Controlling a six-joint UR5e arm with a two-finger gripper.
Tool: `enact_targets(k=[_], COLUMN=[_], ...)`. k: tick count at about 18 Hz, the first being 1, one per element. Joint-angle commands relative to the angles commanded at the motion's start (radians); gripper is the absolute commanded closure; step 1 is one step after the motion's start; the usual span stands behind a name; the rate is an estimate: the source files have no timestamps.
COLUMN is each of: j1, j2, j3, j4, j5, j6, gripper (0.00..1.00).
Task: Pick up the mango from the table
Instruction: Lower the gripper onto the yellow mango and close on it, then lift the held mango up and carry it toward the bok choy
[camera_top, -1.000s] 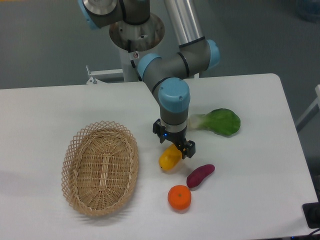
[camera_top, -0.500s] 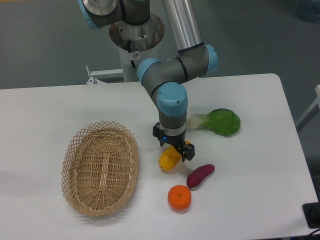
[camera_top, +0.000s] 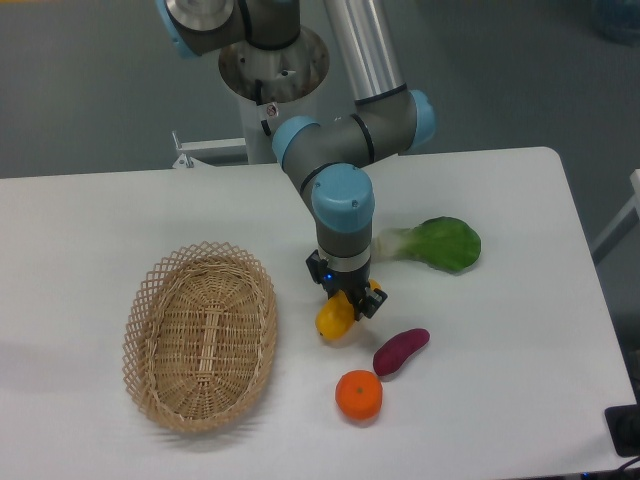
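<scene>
The mango (camera_top: 335, 318) is a yellow oval fruit with an orange end, near the middle of the white table (camera_top: 120, 220). My gripper (camera_top: 347, 302) points straight down and is shut on the mango across its upper, orange end. The mango's yellow end sticks out to the lower left, at or just above the tabletop; I cannot tell whether it still touches. The fingertips are partly hidden behind the fruit.
A woven wicker basket (camera_top: 200, 335) lies left of the mango. A purple sweet potato (camera_top: 400, 351) and a round orange fruit (camera_top: 359, 394) lie just right and below. A leafy green vegetable (camera_top: 440, 243) lies right of the arm.
The fingers have closed in on the mango and the gripper has come down slightly. The mango now sits about where it was in the frame.
</scene>
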Motion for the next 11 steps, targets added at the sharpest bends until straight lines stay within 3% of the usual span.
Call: enact_targets(k=[4,6,8,11], j1=[0.009,0.027,0.049,0.066], j2=[0.038,0.069,0.077,0.097], j3=[0.032,0.072,0.107,0.208], j4=[-0.008,-0.044,-0.131,-0.296], j5=[-0.005,-0.005,-0.005,-0.005], j6=[0.009,0.014,0.018,0.078], gripper=[0.49,0.48,0.48,0.49])
